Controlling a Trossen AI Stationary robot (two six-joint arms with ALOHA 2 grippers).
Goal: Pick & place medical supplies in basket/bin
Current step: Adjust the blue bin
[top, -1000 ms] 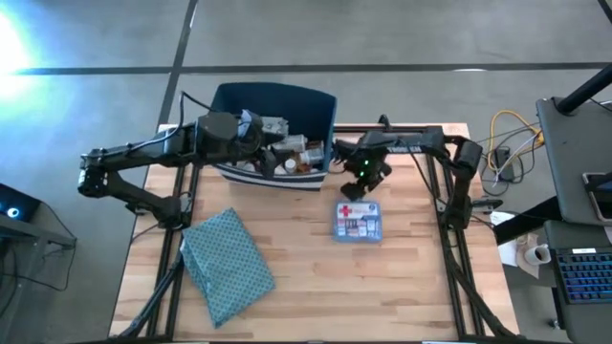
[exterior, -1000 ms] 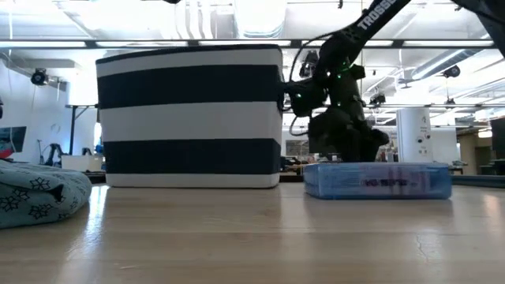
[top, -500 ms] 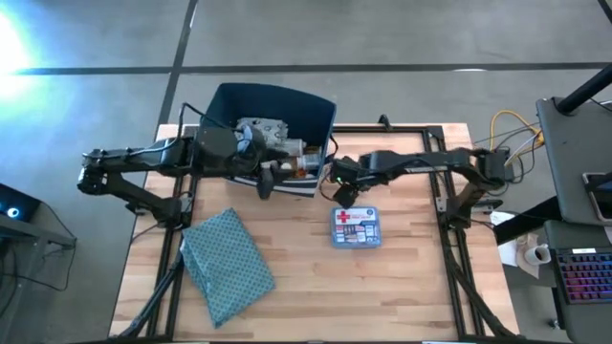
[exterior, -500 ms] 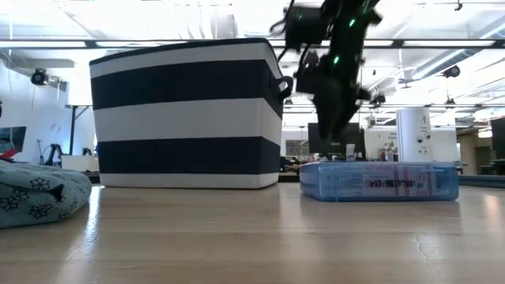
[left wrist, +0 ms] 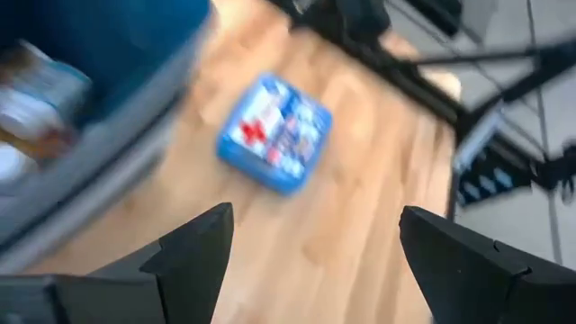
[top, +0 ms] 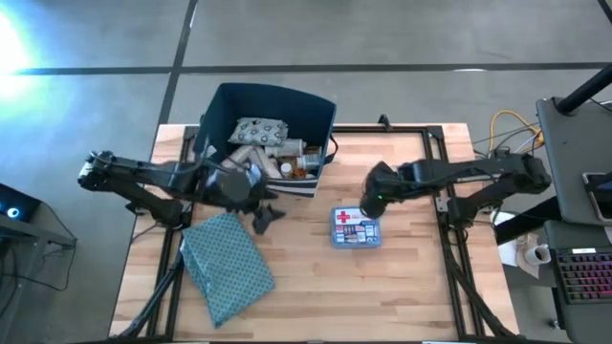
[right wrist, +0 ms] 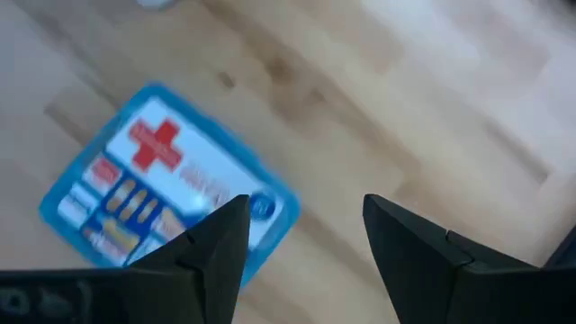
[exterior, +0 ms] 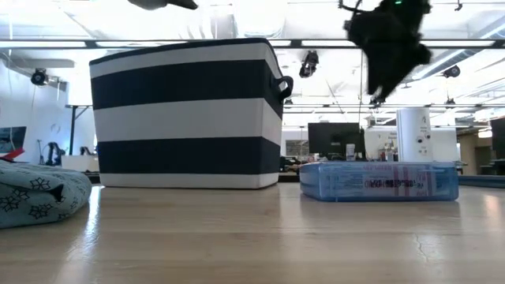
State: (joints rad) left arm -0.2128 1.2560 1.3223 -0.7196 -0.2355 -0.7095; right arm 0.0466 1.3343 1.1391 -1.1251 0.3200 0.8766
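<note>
The right gripper [right wrist: 301, 238] has its two fingers [right wrist: 211, 247] spread apart with nothing between them. In the right wrist view the gap frames bare wood, and the one blue-white red-cross box [right wrist: 166, 193] lies flat on the table [right wrist: 405, 99] just past the fingertips, not touched. In the high view this gripper [top: 371, 199] sits right of centre, hovering just above and beside the upper right corner of the box [top: 356, 227]. In the low view it [exterior: 384, 47] hangs in the upper right of the frame, well clear of the box [exterior: 379, 181] below it.

The left gripper [left wrist: 310, 234] is also released: its two fingers [left wrist: 193, 247] stand wide apart and hold nothing. In the high view it [top: 266, 214] is left of centre, in front of the bin and just above the upper right edge of the one teal dotted cloth [top: 228, 265]. Its wrist view looks across the table [left wrist: 342, 216] toward the box [left wrist: 274, 133].

The one navy bin [top: 323, 115] stands at upper centre of the high view, on the far part of the table [top: 421, 287]. Inside it lie one grey patterned pouch [top: 254, 131] and, below that, a cluster of small supplies [top: 287, 162] too small to count. In the low view the bin [exterior: 185, 114] shows two navy bands and three white bands, with the cloth [exterior: 39, 193] at lower left and the box at lower right. The box is the only supply seen outside the bin.
</note>
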